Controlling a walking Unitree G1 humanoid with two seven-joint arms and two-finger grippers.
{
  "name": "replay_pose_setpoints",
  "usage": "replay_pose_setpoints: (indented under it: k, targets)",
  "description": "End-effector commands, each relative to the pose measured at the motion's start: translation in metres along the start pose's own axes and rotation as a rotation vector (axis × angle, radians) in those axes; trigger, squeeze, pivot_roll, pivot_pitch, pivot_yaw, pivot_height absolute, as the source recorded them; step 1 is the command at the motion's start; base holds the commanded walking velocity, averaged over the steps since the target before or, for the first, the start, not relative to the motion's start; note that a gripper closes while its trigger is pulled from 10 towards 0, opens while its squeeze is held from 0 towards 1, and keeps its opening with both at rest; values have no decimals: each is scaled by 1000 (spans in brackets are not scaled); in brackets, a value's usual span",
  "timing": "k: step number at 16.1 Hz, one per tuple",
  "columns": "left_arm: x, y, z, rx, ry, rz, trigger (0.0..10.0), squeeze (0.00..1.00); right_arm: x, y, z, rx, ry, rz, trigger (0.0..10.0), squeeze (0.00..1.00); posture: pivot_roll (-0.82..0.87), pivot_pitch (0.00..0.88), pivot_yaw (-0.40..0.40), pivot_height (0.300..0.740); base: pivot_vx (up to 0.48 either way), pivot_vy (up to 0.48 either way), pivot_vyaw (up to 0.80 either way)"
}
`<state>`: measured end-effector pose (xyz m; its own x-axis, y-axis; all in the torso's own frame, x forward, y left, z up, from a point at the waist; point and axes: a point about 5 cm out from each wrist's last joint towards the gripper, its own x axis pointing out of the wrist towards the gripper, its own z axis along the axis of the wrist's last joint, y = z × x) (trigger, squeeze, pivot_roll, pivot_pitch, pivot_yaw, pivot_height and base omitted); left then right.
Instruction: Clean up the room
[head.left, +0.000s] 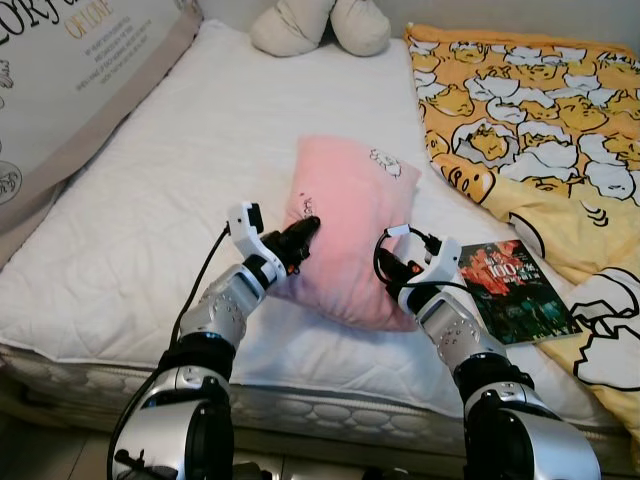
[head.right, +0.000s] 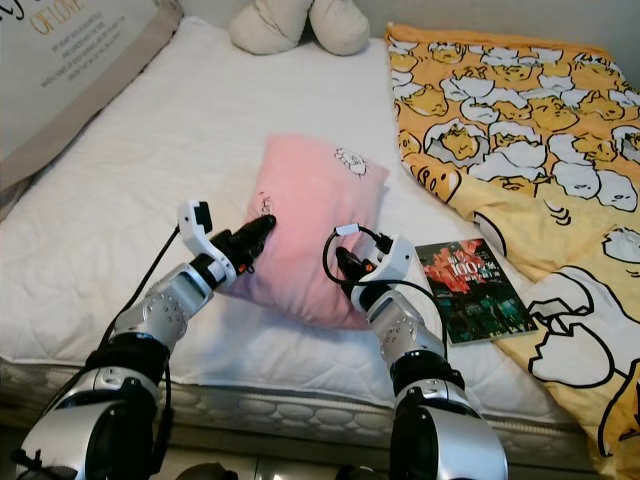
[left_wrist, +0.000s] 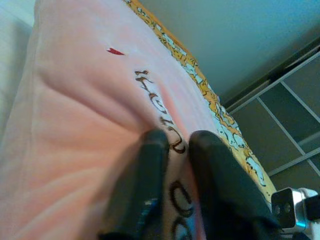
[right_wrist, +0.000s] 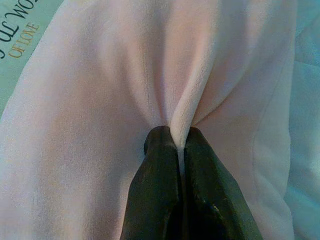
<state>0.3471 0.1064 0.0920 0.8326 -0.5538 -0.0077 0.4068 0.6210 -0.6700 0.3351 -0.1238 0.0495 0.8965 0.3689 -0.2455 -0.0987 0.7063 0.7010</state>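
A pink pillow (head.left: 345, 215) lies on the white mattress (head.left: 150, 200), its near end raised a little between my two arms. My left gripper (head.left: 303, 236) is shut on a pinch of fabric at the pillow's left edge; the left wrist view has both black fingers (left_wrist: 150, 165) pressed together on the printed pink cloth (left_wrist: 75, 100). My right gripper (head.left: 388, 262) grips the pillow's near right edge. In the right wrist view its fingers (right_wrist: 162, 165) are shut on a fold of the pink fabric (right_wrist: 100, 75).
A dark-covered book (head.left: 515, 290) lies on the mattress just right of my right arm. A yellow patterned blanket (head.left: 530, 120) covers the bed's right side. A cream plush toy (head.left: 320, 25) sits at the far end, a large printed cushion (head.left: 70, 70) at far left.
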Motion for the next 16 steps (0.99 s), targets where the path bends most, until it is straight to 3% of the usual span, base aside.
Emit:
replay_pose_setpoints:
  k: [1,3,5,8,11,16]
  targets:
    - [4,-9,-4,30,18,-58,0,0,1,5,0,-22,-3,14,0,0,19,32,11,740,0,0,0]
    - [4,-9,-4,38,19,-42,0,0,2,8,4,-59,-23,14,0,0,18,32,11,740,0,0,0]
    - [4,-13,0,83,-3,-54,0,0,5,19,23,-170,-101,37,0,0,19,30,11,740,0,0,0]
    - [2,-18,12,222,-48,-65,0,0,4,31,48,-261,-200,57,0,0,19,30,9,740,0,0,0]
    - [-2,-31,31,366,-121,-89,0,0,-3,40,60,-432,-276,53,0,0,23,27,3,740,0,0,0]
    - [-8,-49,55,494,-209,-96,0,0,-15,53,70,-500,-375,45,0,0,25,15,-2,740,0,0,0]
